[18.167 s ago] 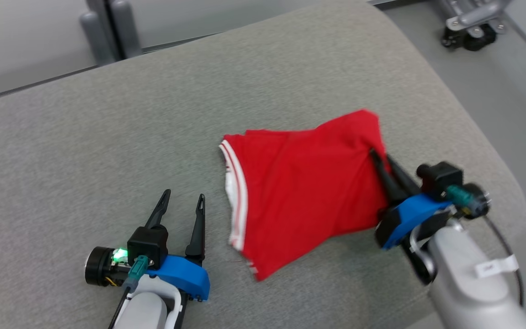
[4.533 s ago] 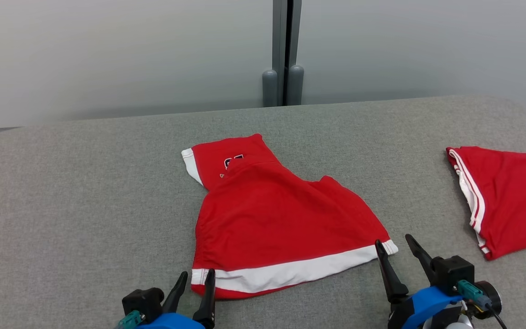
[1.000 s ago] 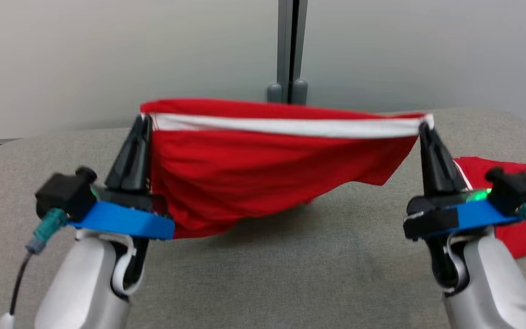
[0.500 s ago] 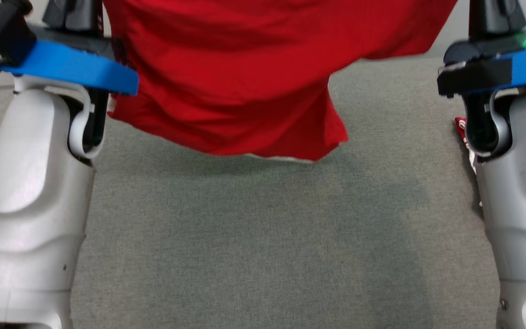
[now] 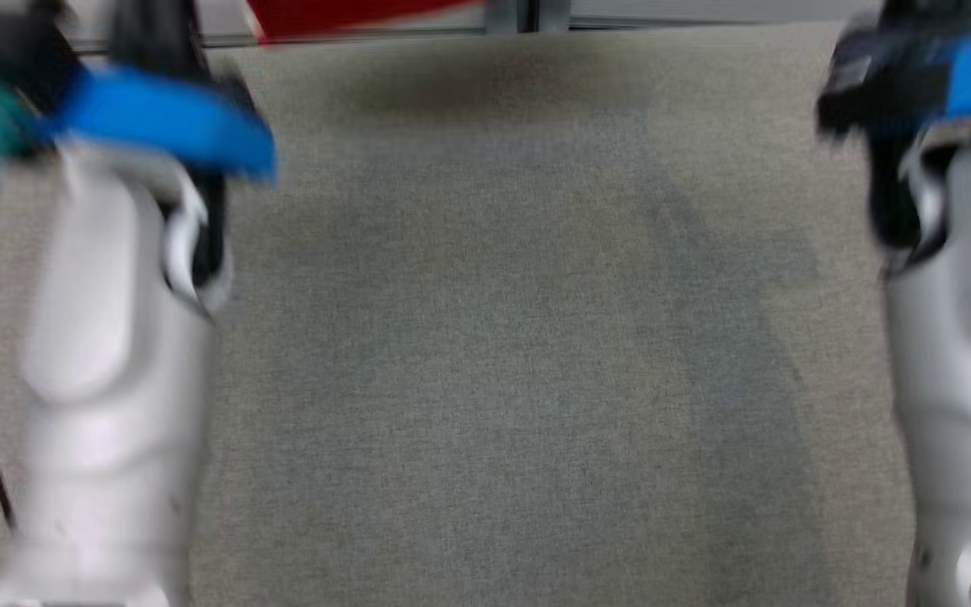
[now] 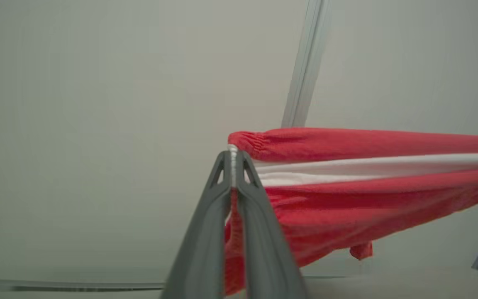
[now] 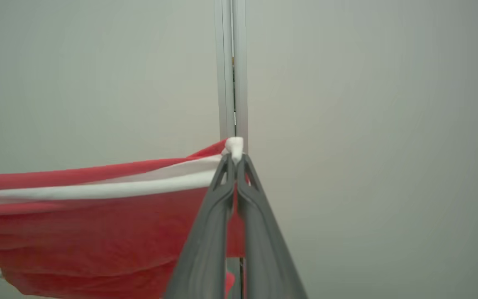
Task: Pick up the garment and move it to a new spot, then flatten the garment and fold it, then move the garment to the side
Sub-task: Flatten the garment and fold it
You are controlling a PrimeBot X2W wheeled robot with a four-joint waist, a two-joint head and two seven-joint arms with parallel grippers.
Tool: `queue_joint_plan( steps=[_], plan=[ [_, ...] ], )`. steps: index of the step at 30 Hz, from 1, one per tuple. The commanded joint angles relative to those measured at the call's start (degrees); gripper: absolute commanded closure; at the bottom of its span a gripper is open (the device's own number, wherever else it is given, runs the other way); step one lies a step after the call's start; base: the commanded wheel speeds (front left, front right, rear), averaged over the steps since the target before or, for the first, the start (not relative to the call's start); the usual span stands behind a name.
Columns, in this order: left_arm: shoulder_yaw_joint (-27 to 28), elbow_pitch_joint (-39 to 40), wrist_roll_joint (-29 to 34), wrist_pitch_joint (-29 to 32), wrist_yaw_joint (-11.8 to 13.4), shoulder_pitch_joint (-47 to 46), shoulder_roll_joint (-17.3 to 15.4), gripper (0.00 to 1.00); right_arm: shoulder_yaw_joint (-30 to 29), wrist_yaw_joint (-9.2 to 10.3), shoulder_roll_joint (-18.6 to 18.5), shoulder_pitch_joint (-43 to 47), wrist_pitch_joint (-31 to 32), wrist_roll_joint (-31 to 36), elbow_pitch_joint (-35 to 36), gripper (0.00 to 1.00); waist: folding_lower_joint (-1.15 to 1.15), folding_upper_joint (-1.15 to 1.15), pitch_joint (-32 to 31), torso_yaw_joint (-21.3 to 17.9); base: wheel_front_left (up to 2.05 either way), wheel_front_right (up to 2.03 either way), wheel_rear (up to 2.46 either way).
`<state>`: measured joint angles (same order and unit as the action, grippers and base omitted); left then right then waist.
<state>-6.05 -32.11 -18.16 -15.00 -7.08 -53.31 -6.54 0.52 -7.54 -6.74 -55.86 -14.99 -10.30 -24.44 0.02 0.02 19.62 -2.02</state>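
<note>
Left gripper (image 6: 232,155) and right gripper (image 7: 235,161) (both clenched) pinch corners of the garment (image 6: 367,203).

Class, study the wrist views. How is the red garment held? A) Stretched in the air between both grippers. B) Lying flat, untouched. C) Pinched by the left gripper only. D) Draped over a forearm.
A: the left gripper and the right gripper each have jaws shut on one end of the red garment, which spans the air between them.
</note>
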Motion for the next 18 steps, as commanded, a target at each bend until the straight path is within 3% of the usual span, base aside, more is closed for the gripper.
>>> queue_joint_plan(
  steps=[1,10,18],
  plan=[
    [0.8,-1.4,-0.9,-0.2,-0.1,4.0,0.5,1.00,-0.9,0.09,-0.2,4.8,-0.3,-1.3,0.3,1.00,-0.02,-0.02,-1.2,-0.4,0.00,0.00,0.00],
    [-4.1,-8.3,-6.5,-0.2,-0.2,29.0,3.2,1.00,-2.2,0.12,1.5,35.3,-0.3,-4.2,-1.9,1.00,-0.02,-0.02,-7.3,-1.4,0.00,0.00,0.00],
    [-6.1,-8.3,-11.0,-0.2,-0.2,42.1,3.2,1.00,-2.5,0.13,2.6,48.9,-0.3,-5.5,-2.4,1.00,-0.02,-0.02,-14.5,-1.8,0.00,0.00,0.00]
  ],
)
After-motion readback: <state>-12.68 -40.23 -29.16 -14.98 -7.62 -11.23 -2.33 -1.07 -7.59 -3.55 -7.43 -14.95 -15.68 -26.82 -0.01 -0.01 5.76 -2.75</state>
